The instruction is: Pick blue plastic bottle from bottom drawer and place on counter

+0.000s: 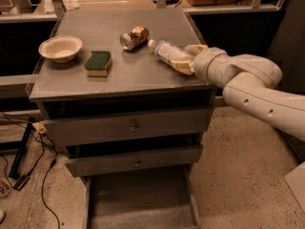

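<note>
The blue plastic bottle (166,52), clear with a white cap, lies tilted over the right part of the grey counter (119,80), cap pointing left toward the can. My gripper (188,57) comes in from the right on the white arm and is shut on the bottle's base end, one finger on each side. I cannot tell whether the bottle touches the counter or hangs just above it. The bottom drawer (143,202) is pulled open below, and its grey floor shows nothing on it.
A crushed gold-and-silver can (134,37) lies just left of the bottle's cap. A green and yellow sponge (98,63) and a pale bowl (60,48) sit on the counter's left. Two upper drawers with knobs (134,126) are shut. Cables (28,166) lie on the floor at left.
</note>
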### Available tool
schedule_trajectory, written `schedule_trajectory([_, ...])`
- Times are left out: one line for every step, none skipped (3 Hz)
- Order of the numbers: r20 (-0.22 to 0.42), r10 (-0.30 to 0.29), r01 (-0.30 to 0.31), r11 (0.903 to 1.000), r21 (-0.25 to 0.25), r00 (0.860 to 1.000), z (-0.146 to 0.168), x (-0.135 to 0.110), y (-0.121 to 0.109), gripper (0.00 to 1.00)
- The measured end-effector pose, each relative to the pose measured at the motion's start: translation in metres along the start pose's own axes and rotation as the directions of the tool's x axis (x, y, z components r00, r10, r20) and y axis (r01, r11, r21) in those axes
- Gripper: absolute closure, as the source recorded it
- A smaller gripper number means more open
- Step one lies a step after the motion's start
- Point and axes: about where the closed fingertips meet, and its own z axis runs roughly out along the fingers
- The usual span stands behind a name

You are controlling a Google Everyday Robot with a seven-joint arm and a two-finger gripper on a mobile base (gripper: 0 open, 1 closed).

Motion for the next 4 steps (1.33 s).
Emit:
schedule_trajectory([-0.016, 0.001, -0.001, 1.0, -0.01, 1.0, 0.0038, 0.0083, 0.0008, 1.0])
schedule_trajectory([-0.016, 0.001, -0.001, 1.0, -0.01, 1.0, 0.0038, 0.0083, 0.0008, 0.81])
schedule_trajectory([-0.016, 0.001, -0.001, 1.0, -0.01, 1.0, 0.0039, 0.0083, 0.0009, 0.58])
schedule_trajectory([-0.016, 0.001, -0.001, 1.0, -0.01, 1.0, 0.0039, 0.0082, 0.0009, 0.34])
